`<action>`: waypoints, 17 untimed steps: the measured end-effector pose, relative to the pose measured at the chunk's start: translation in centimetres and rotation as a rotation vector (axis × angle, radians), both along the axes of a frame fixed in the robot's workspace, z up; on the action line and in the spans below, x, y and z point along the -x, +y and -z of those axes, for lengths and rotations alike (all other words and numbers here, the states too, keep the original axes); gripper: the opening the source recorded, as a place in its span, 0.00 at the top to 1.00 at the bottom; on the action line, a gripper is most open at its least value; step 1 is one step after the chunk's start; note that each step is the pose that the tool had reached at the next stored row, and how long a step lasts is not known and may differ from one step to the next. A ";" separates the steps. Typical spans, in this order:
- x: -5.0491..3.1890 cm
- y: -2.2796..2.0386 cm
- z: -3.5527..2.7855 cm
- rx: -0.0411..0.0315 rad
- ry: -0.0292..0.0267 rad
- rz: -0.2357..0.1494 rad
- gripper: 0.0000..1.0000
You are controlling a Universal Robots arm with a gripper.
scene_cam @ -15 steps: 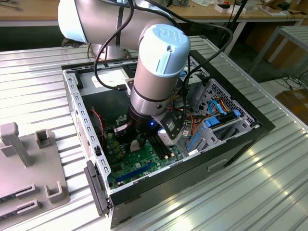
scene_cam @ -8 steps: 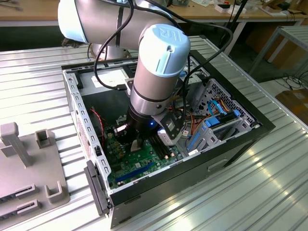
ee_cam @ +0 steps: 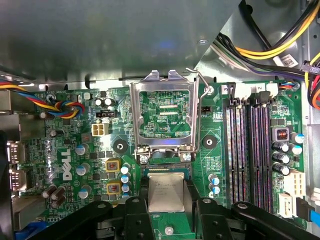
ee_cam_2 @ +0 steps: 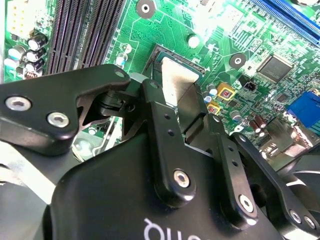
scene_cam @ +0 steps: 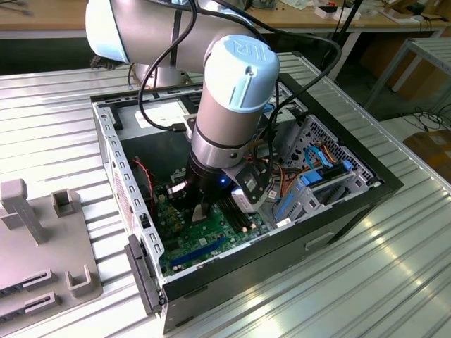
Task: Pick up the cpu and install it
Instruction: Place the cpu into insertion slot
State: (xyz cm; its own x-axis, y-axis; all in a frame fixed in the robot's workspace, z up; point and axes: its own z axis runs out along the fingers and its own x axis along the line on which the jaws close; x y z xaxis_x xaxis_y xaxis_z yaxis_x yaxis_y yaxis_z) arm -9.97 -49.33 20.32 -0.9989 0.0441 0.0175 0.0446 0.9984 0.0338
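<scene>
The cpu (ee_cam: 166,192), a thin silvery square, sits between my gripper's (ee_cam: 167,201) black fingers (ee_cam: 137,210); the fingers press on two opposite edges of the chip. It hangs level right over the socket (ee_cam: 166,168) on the green motherboard (ee_cam: 65,150); whether it touches the socket I cannot tell. The socket's metal load frame (ee_cam: 135,115) stands flipped open just beyond it. In the second wrist view the cpu (ee_cam_2: 177,82) shows between the fingers (ee_cam_2: 155,115) above the dark socket edge (ee_cam_2: 192,65). In the exterior view my gripper (scene_cam: 201,211) reaches down inside the open computer case (scene_cam: 113,141).
Dark memory slots (ee_cam: 250,150) run beside the socket. Coloured cable bundles (ee_cam: 65,107) and yellow-black wires (ee_cam: 280,45) lie near the case walls. A drive cage with blue parts (scene_cam: 310,190) sits at the case's right side. Grey fixtures (scene_cam: 42,246) stand on the ribbed table at the exterior view's left.
</scene>
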 end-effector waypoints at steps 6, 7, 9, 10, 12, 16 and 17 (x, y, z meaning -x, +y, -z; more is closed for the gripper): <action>0.00 0.00 -0.45 -0.0001 0.0005 0.000 0.62; 0.00 0.00 -0.45 0.0000 0.0005 0.000 0.62; 0.00 0.00 -0.46 -0.0002 0.0005 0.000 0.62; 0.00 -0.01 -0.44 -0.0001 0.0006 0.000 0.54; 0.01 -0.01 -0.03 0.0001 0.0007 0.000 0.62; -0.07 0.00 -0.16 -0.0007 0.0004 0.000 0.62; -0.07 0.00 -0.19 -0.0003 0.0006 0.000 0.62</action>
State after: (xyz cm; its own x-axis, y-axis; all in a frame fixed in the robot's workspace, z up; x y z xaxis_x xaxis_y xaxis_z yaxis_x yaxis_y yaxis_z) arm -9.90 -49.33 20.52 -0.9989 0.0440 0.0182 0.0446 0.9984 0.0341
